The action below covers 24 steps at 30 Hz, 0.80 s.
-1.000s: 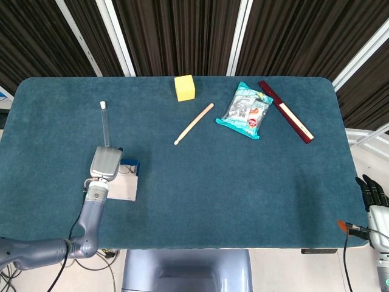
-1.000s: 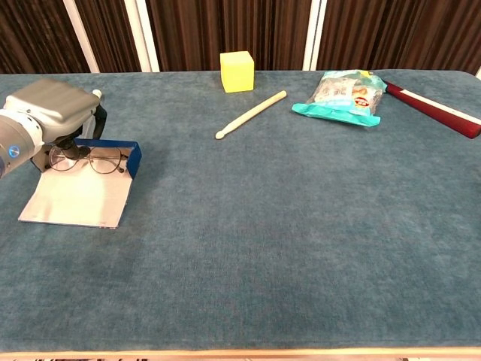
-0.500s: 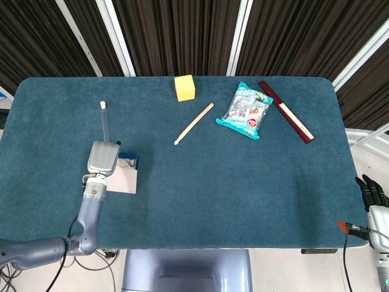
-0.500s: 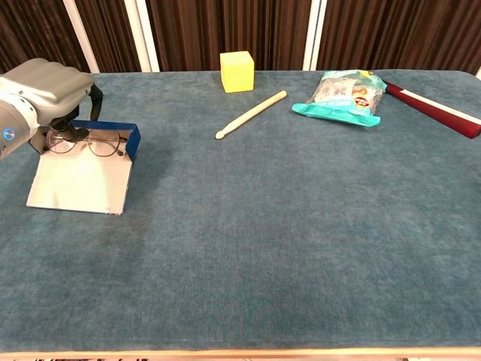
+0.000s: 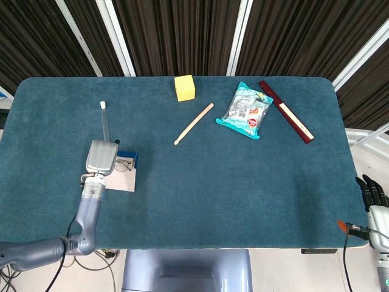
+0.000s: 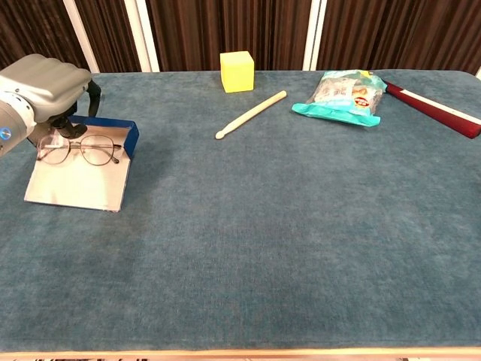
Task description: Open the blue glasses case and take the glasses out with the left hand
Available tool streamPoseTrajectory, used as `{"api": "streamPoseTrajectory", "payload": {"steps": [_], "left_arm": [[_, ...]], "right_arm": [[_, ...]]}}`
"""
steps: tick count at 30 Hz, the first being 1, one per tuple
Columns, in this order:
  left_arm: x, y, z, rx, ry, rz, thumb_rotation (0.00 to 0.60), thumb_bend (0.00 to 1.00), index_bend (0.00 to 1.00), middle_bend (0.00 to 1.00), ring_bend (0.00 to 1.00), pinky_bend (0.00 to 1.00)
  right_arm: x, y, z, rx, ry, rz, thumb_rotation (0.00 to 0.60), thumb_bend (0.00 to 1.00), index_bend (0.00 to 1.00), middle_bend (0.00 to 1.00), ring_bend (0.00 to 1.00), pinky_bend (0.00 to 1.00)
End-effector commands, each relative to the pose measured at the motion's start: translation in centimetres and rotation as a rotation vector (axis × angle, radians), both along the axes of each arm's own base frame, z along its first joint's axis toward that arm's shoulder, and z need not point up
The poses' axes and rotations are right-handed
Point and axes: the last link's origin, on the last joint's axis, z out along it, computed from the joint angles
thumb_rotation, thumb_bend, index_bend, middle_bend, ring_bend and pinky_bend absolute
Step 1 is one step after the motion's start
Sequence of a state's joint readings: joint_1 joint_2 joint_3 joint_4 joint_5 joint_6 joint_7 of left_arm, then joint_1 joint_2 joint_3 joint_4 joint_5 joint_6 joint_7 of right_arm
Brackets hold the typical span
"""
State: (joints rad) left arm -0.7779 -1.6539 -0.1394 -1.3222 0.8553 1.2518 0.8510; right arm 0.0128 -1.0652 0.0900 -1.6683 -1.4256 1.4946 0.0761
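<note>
The blue glasses case (image 6: 126, 140) is open at the table's left, its white lining (image 6: 74, 183) facing up; in the head view the case (image 5: 126, 177) sits just right of my left hand. My left hand (image 6: 46, 84) (image 5: 101, 157) grips the case, and the thin-rimmed glasses (image 6: 81, 150) (image 5: 123, 164) rest loose on the lining. My right hand (image 5: 372, 193) stays off the table's right edge with its dark fingers straight and nothing in it.
At the far side lie a yellow cube (image 6: 237, 71), a pale wooden stick (image 6: 251, 114), a teal snack bag (image 6: 342, 96) and a dark red ruler (image 6: 432, 110). A thin clear rod (image 5: 105, 125) lies just beyond my left hand.
My left hand has risen slightly with the case, and the glasses have slid down the lining. The case tilted a little. The right hand is still.
</note>
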Motion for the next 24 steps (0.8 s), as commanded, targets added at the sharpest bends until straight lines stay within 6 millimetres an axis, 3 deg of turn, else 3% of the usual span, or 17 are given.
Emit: {"api": "streamPoseTrajectory", "payload": {"steps": [1,12,15,18,24], "left_arm": [[-0.2,-0.1,-0.1,-0.008,-0.005,0.015,0.600,0.38,0.63,1.00,0.97,1.00],[-0.5,-0.1,-1.1,-0.028,-0.009,0.035,0.600,0.38,0.60,1.00,0.97,1.00],[-0.4,0.1,-1.6,-0.029,-0.018,0.052,0.600,0.35,0.48,1.00,0.97,1.00],[-0.3,0.2,-1.7,-0.026,-0.033,0.064,0.600,0.25,0.30,1.00,0.96,1.00],[-0.4,0.0,-0.8,-0.009,-0.054,0.062,0.600,0.20,0.24,1.00,0.96,1.00]], "right_arm": [[0.0,0.0,0.0,0.000,0.000,0.000,0.600,0.17,0.00,0.00,0.00,0.19],[0.0,0.0,0.0,-0.001,0.001,0.001,0.600,0.17,0.00,0.00,0.00,0.19],[0.0,0.0,0.0,-0.003,0.001,0.001,0.600,0.17,0.00,0.00,0.00,0.19],[0.0,0.0,0.1,-0.004,0.001,0.000,0.600,0.17,0.00,0.00,0.00,0.19],[0.0,0.0,0.1,-0.003,0.000,0.003,0.600,0.17,0.00,0.00,0.00,0.19]]}}
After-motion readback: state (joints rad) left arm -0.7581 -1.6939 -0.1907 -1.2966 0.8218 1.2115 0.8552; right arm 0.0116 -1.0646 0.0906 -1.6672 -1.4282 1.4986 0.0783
